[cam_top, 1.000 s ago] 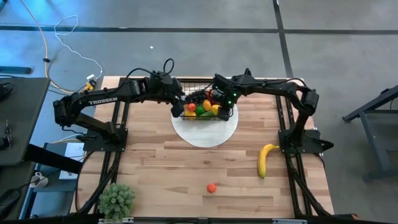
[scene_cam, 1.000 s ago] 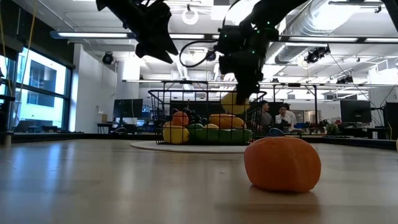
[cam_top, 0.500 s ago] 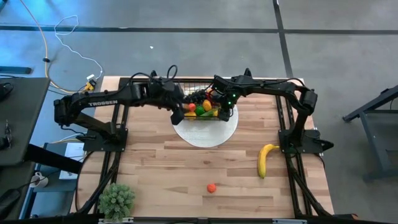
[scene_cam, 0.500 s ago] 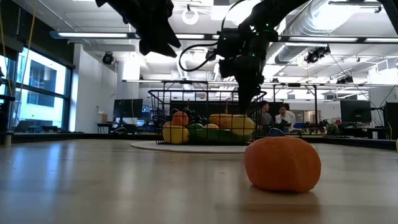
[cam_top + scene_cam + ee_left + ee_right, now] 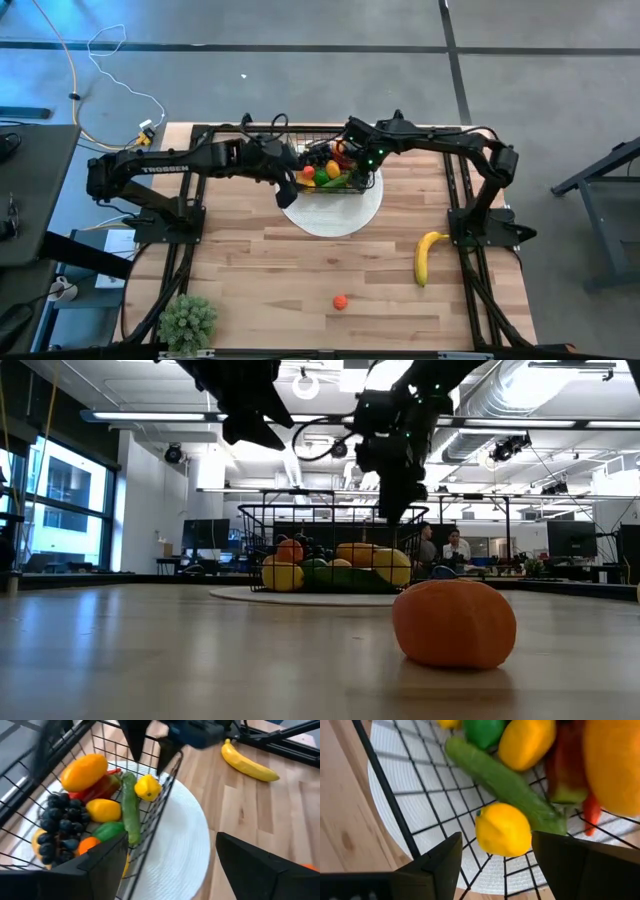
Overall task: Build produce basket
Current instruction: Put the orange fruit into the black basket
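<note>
The black wire basket (image 5: pixel 322 131) stands on the round white plate (image 5: pixel 330 212) and holds grapes, a cucumber (image 5: pixel 131 810), a chilli, orange and yellow pieces. A lemon (image 5: pixel 502 830) lies on the basket floor at its right end. My right gripper (image 5: pixel 502 870) hangs open straight above that lemon, apart from it. My left gripper (image 5: pixel 170 870) is open and hovers over the basket's near left corner (image 5: pixel 287 190), above the rim. A banana (image 5: pixel 428 255) and a small orange (image 5: pixel 340 301) lie on the table.
A spiky green potted plant (image 5: pixel 188 320) stands at the near left corner. The orange (image 5: pixel 454 622) sits close to the low camera. The banana lies near the right arm's base. Bare wood stretches between the plate and the near edge. People stand in the room behind.
My right gripper opened above the basket's right end and let the lemon drop in; the lemon now lies among the produce. My left gripper moved toward the near edge, along the basket's left end.
</note>
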`<state>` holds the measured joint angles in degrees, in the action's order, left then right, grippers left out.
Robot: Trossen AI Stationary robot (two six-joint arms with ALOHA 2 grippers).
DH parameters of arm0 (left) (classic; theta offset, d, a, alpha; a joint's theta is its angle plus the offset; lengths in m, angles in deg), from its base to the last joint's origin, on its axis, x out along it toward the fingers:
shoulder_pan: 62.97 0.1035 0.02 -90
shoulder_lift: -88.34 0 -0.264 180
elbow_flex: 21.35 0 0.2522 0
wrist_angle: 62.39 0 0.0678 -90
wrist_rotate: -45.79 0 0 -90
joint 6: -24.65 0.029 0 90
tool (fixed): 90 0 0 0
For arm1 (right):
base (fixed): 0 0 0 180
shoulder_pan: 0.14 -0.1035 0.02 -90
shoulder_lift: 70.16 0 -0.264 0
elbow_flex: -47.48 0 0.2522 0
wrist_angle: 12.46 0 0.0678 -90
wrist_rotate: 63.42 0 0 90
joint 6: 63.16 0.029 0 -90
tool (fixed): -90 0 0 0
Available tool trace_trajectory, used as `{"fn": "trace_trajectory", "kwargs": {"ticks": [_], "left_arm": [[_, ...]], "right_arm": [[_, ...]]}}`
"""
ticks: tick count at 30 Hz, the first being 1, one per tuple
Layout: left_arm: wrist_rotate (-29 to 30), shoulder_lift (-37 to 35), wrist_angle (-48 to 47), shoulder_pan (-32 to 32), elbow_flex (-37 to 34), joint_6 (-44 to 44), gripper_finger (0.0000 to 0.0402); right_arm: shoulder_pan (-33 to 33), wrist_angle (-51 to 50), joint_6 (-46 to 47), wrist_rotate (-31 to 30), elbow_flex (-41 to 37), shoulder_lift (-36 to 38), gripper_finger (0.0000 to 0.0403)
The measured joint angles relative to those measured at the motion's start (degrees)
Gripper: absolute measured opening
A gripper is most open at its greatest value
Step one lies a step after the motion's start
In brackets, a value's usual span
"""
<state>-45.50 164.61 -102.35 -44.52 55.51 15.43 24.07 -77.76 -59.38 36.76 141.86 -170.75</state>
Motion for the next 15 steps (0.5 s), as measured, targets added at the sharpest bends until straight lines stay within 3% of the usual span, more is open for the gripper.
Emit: {"fn": "trace_trajectory", "kwargs": {"ticks": [7, 15], "left_arm": [[0.05, 0.00, 1.17, -4.32, 0.00, -1.31, 0.0291], [0.71, 0.00, 3.35, -12.24, 0.00, -3.09, 0.0291]], "right_arm": [[-0.77, -0.06, 10.55, -1.22, 0.00, 4.80, 0.0216], [-5.99, -0.05, 25.22, -4.90, 0.00, 9.76, 0.0216]]}}
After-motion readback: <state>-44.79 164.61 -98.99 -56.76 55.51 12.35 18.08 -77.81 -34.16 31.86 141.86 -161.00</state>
